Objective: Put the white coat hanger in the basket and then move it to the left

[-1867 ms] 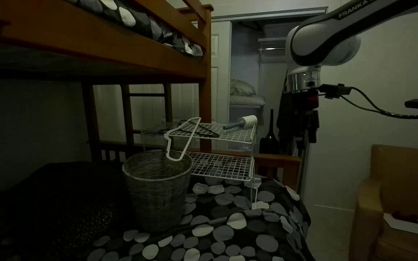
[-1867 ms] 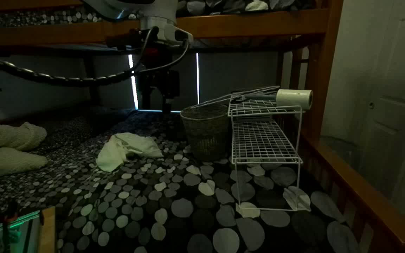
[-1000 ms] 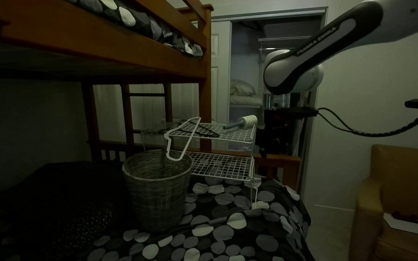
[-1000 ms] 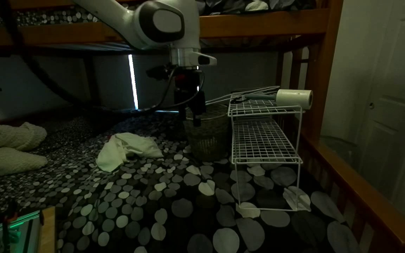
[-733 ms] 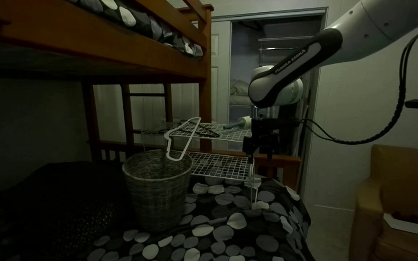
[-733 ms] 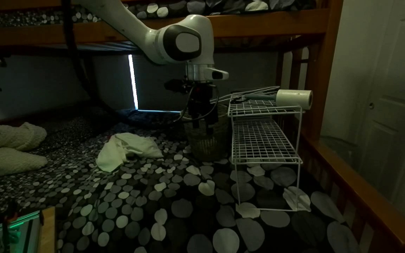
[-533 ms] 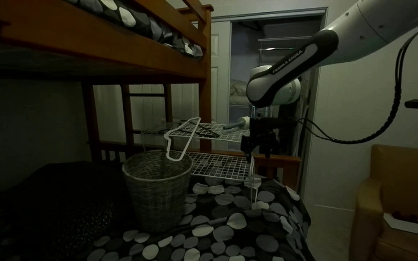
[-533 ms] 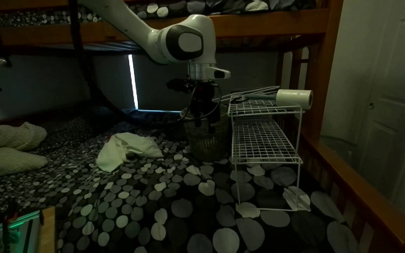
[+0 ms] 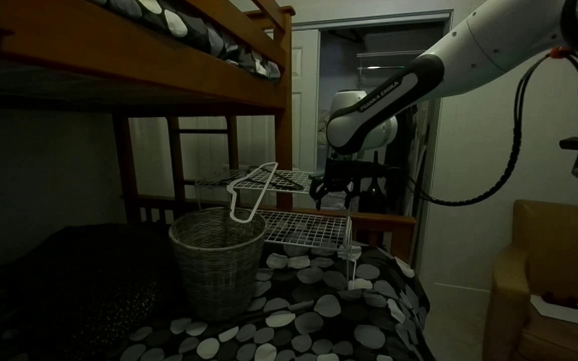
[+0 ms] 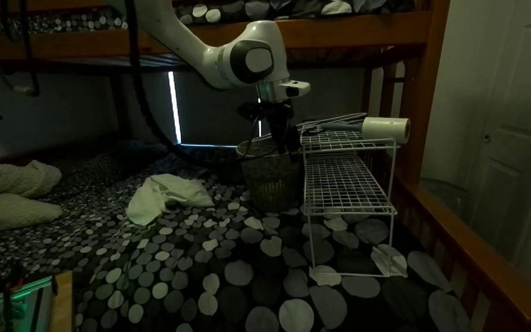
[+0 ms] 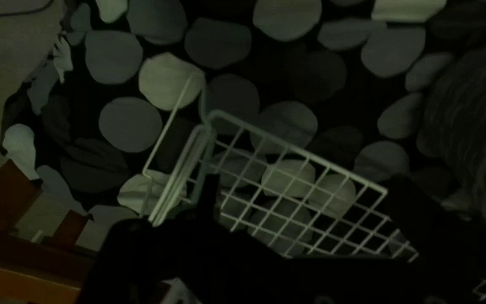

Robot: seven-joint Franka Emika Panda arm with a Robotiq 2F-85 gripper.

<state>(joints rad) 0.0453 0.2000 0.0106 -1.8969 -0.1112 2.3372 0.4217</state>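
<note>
Preferably, straddle one bar of the white coat hanger, which slants over the basket from the wire rack near the railed edge of the bed; the jaws stand apart.

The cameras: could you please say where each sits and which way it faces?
An exterior view: by the bed, facing the closet; arm, end effector right.
An exterior view: bedside, facing past the pale cloth; arm upper left.
Wrist view: on the arm, facing down at the rack; end effector bottom.
Both exterior views show hanger and basket.
</note>
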